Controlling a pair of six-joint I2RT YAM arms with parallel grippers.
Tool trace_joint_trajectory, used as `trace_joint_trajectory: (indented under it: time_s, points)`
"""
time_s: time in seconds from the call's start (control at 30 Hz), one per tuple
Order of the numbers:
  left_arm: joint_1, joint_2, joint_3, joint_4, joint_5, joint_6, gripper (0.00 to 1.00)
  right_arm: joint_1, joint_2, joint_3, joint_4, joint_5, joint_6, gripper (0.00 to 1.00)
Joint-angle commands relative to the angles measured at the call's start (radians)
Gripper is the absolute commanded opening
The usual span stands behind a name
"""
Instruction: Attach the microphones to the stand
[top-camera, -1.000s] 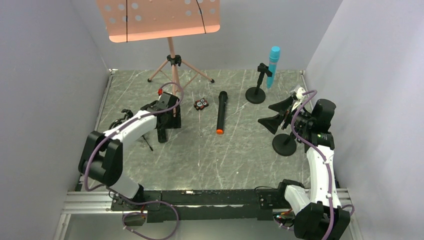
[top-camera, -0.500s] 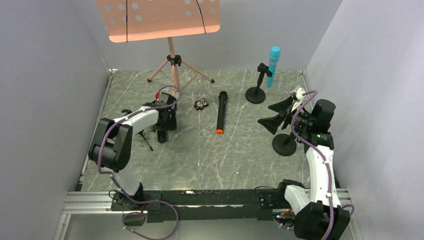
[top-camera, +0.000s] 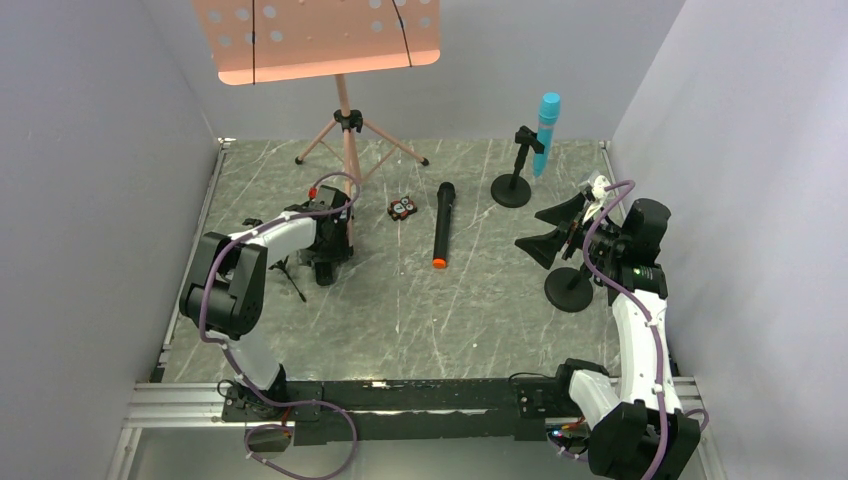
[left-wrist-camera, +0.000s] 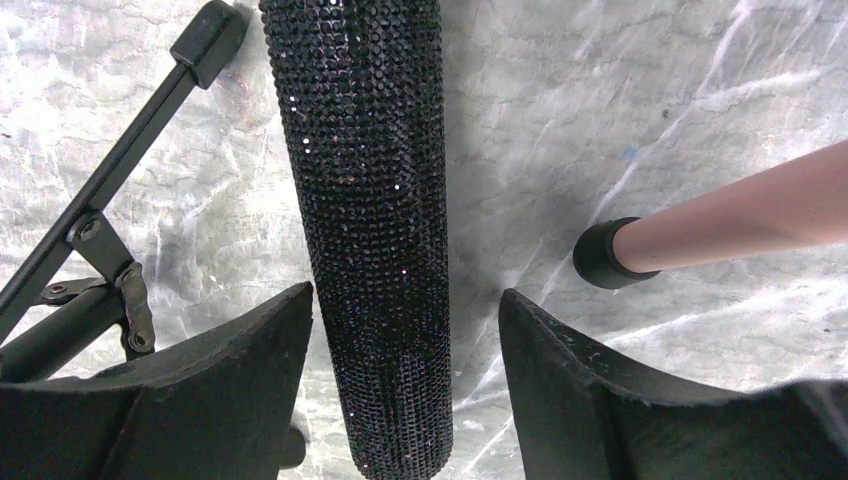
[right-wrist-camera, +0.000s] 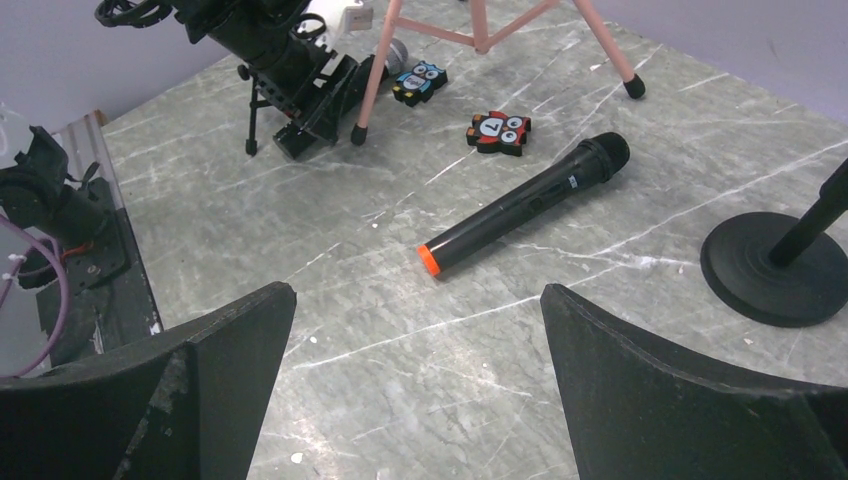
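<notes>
Three microphones noted. The turquoise microphone (top-camera: 548, 120) sits clipped in the far desk stand (top-camera: 512, 190). The orange-ended microphone (top-camera: 439, 226) lies flat mid-table. The sparkly black microphone (left-wrist-camera: 375, 200) lies on the table (top-camera: 420, 310) between the fingers of the left gripper (left-wrist-camera: 405, 293). Its jaws are apart, with a gap on one side. The right gripper (right-wrist-camera: 420, 380) hangs wide apart and empty.
</notes>
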Motion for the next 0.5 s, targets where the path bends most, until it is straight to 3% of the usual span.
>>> trace_joint_trajectory:
  time_s: [0.0, 0.17, 0.23, 0.47]
  points:
    - [0.014, 0.033, 0.024, 0.018, 0.017, 0.021, 0.73, -0.004, -0.001, -0.007, 0.045, -0.023, 0.01, 1.0]
    - [0.023, 0.05, 0.044, 0.009, 0.036, 0.041, 0.68, -0.004, 0.0, -0.006, 0.041, -0.025, 0.008, 1.0]
    - [0.026, 0.048, 0.046, 0.003, 0.042, 0.042, 0.62, -0.004, 0.0, -0.006, 0.043, -0.025, 0.008, 1.0]
    - [0.035, 0.035, 0.024, 0.007, 0.074, 0.037, 0.58, -0.006, -0.001, -0.004, 0.037, -0.023, 0.002, 1.0]
